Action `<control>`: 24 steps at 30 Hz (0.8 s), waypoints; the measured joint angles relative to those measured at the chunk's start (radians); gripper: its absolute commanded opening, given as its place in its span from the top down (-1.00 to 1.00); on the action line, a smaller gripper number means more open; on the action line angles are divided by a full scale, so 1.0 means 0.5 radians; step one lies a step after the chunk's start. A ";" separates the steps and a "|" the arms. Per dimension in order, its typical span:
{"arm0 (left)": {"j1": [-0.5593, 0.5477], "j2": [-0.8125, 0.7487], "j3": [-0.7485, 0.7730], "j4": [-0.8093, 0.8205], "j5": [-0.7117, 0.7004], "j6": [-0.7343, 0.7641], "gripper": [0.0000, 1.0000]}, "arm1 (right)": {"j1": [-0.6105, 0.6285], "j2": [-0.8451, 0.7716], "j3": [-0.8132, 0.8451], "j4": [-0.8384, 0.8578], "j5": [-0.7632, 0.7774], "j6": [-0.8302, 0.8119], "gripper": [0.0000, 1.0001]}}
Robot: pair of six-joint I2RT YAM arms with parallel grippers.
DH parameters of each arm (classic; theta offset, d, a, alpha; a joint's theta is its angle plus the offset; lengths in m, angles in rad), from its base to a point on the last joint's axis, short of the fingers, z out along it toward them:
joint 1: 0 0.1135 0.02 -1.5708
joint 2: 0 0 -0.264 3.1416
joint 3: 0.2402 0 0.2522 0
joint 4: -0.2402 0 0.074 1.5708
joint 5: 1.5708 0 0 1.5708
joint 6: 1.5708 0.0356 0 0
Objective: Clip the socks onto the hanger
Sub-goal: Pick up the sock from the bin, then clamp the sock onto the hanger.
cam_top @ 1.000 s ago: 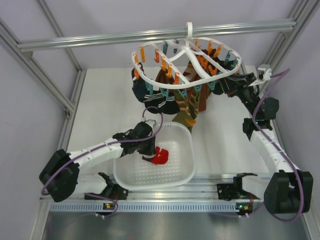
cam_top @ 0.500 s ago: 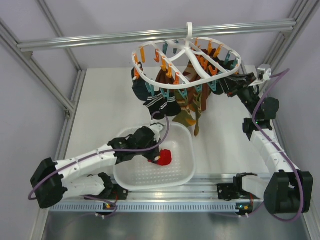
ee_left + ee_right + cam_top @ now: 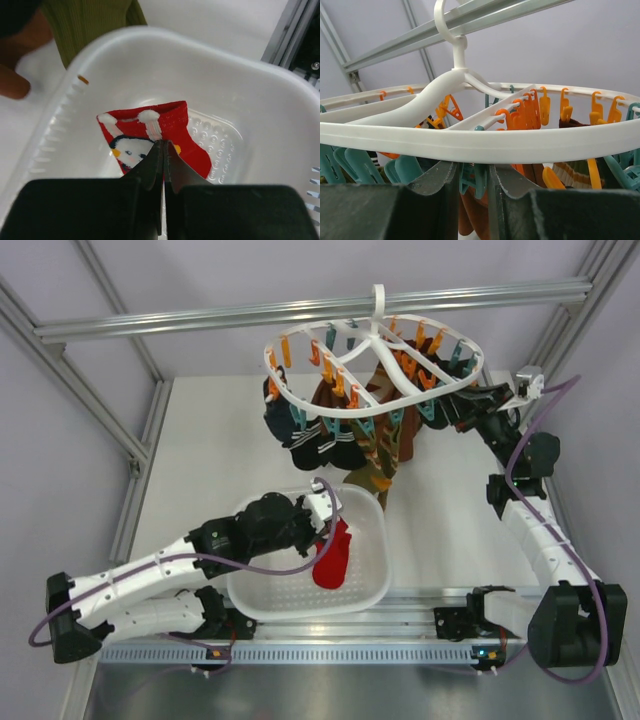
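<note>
One bright red sock (image 3: 333,556) with a penguin patch hangs from my left gripper (image 3: 324,534), which is shut on it above the white basket (image 3: 372,580). In the left wrist view the sock (image 3: 167,119) hangs just past the closed fingertips of the gripper (image 3: 164,145). A second red sock is not in view. The white oval hanger (image 3: 300,400) hangs from the top rail with orange and teal clips. My right gripper (image 3: 447,410) is at the ring's right edge. In the right wrist view this gripper (image 3: 472,172) is closed on a teal clip (image 3: 475,179) under the ring (image 3: 470,142).
Dark navy socks (image 3: 318,448) and brown-green striped socks (image 3: 375,445) hang from the hanger over the table's middle. The perforated basket wall (image 3: 225,62) surrounds the red sock. Frame posts stand at the left (image 3: 140,455) and right.
My left gripper has risen and shifted right with the red sock, which now hangs stretched out above the basket floor. The right arm has barely moved.
</note>
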 measured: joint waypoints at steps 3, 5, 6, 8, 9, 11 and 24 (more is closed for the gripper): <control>-0.028 -0.111 0.048 0.026 0.002 0.162 1.00 | 0.000 0.000 0.021 -0.021 -0.005 -0.001 1.00; -0.040 -0.171 0.082 0.039 0.008 0.269 1.00 | -0.002 0.000 0.029 -0.030 -0.008 -0.001 1.00; -0.043 -0.195 0.099 0.051 0.008 0.335 1.00 | -0.007 0.001 0.036 -0.035 -0.009 -0.001 1.00; -0.046 -0.217 0.127 0.077 0.009 0.431 1.00 | -0.008 0.001 0.036 -0.037 -0.011 -0.002 1.00; -0.047 -0.223 0.144 0.092 0.011 0.483 1.00 | -0.008 0.001 0.036 -0.042 -0.011 -0.002 1.00; -0.047 -0.224 0.170 0.145 0.035 0.593 1.00 | -0.009 0.001 0.036 -0.045 -0.013 -0.002 1.00; -0.082 0.321 0.488 1.038 0.284 0.929 1.00 | -0.009 0.003 0.069 -0.088 -0.014 -0.014 1.00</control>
